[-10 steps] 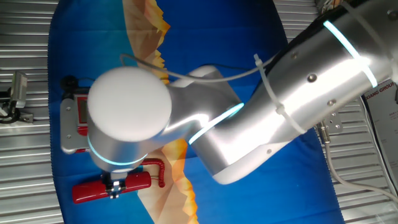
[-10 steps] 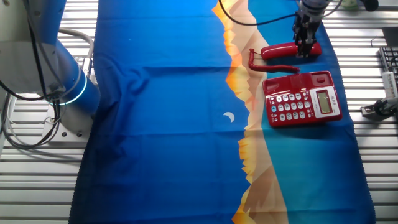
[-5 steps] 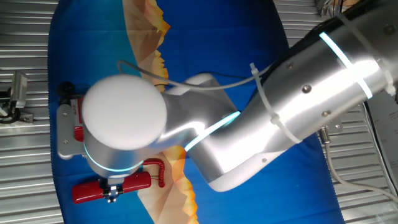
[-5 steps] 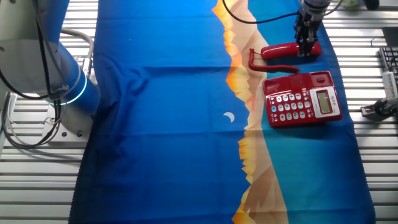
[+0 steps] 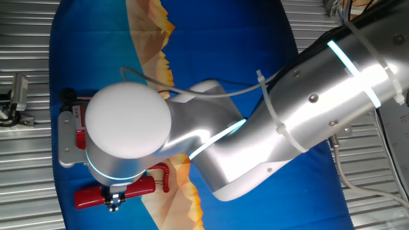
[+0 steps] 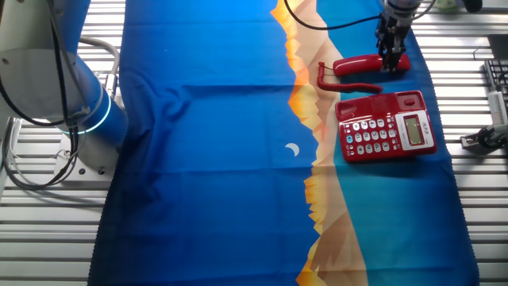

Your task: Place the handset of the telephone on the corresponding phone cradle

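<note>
The red handset [image 6: 359, 65] lies on the blue cloth just beyond the telephone [image 6: 386, 125], with its red coiled cord [image 6: 340, 86] between them. The gripper [image 6: 390, 60] comes straight down on the handset's right part, a finger on each side, and looks shut on it. The phone cradle [image 6: 379, 102] is the plain strip along the base's far edge, and nothing lies in it. In one fixed view the handset [image 5: 91, 197] shows under the gripper [image 5: 115, 200]. There the arm hides most of the telephone [image 5: 80, 137].
The blue and orange cloth [image 6: 222, 159] covers the table. The robot's base [image 6: 71, 95] stands at the left. A small clamp-like device [image 6: 482, 138] sits off the cloth at the right, close to the telephone. The big silver arm [image 5: 287, 108] fills the middle of one fixed view.
The arm's wrist has shifted slightly over the telephone in one fixed view. The handset and the gripper stay in almost the same place.
</note>
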`<state>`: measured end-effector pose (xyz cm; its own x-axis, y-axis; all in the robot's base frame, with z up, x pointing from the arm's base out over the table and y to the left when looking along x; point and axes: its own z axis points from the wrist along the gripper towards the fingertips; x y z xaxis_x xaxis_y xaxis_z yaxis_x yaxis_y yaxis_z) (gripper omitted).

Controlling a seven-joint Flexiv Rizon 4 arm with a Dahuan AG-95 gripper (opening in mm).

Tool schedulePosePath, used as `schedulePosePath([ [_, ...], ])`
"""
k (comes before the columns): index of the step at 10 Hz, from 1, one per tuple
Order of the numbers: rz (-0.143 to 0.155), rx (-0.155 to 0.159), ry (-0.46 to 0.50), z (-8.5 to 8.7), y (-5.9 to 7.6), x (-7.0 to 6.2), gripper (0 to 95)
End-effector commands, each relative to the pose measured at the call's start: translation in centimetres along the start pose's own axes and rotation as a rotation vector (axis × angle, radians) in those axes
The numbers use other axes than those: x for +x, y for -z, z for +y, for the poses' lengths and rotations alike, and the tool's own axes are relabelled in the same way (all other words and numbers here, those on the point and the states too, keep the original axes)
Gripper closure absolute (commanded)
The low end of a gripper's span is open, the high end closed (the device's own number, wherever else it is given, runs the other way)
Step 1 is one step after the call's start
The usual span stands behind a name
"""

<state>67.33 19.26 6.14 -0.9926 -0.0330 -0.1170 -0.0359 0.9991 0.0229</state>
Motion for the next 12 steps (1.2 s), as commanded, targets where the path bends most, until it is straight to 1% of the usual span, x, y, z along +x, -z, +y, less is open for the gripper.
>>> schedulePosePath([
  [1, -0.001, 0.0, 0.004, 0.0, -0.1, 0.1, 19.0],
  [4, -0.001, 0.002, 0.007, 0.1, -0.4, 0.0, 19.0],
  [7, -0.003, 0.005, -0.006, 0.6, -1.1, -0.2, 19.0],
  [12, -0.001, 0.007, -0.009, 0.8, -1.7, -0.2, 19.0],
])
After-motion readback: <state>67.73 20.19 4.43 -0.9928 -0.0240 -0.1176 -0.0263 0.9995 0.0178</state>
